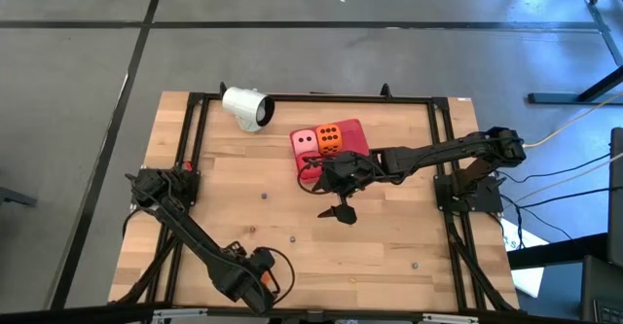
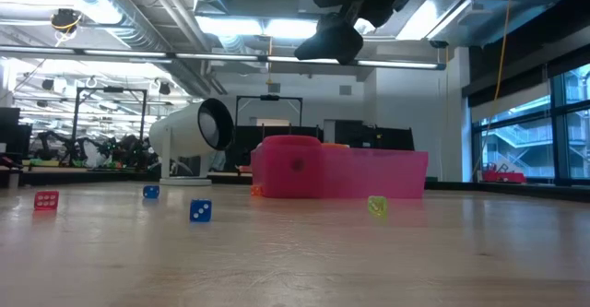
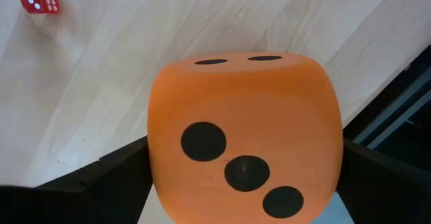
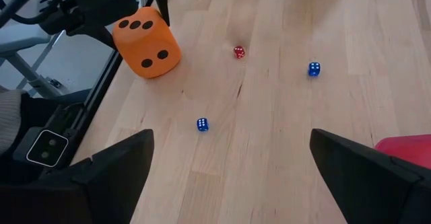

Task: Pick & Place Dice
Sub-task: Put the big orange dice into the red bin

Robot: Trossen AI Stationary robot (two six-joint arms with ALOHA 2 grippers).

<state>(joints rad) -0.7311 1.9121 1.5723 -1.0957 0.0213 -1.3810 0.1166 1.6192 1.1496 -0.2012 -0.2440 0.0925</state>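
My left gripper [image 1: 255, 283] sits at the table's near edge, open around an orange die [image 3: 242, 136] with black pips. The right wrist view shows that die [image 4: 145, 42] too. My right gripper [image 4: 230, 143] hangs open over the middle of the table [image 1: 341, 210], high above the boards [image 2: 336, 35], touching nothing. The flat red tray [image 1: 352, 139] lies beyond it and carries a pale pink die [image 1: 304, 141] and a second orange die [image 1: 329, 137]. I cannot pick out the red die against the tray. The white lamp stands on its base at the far left. My left gripper has the orange die between its two open fingers [image 3: 101, 183], one by each of two opposite side faces [image 3: 158, 177]. The three-pip face is turned toward the wrist camera and the die is tilted. Whether it rests on the boards or is lifted clear, I cannot tell.
Tiny dice are scattered on the boards: a red one [image 2: 46, 199], two blue ones [image 2: 200, 211] [image 2: 150, 193] and a yellow one [image 2: 376, 205]. A black frame [image 1: 195, 100] rims the table. Bare wood lies between the two grippers [image 1: 292, 236].
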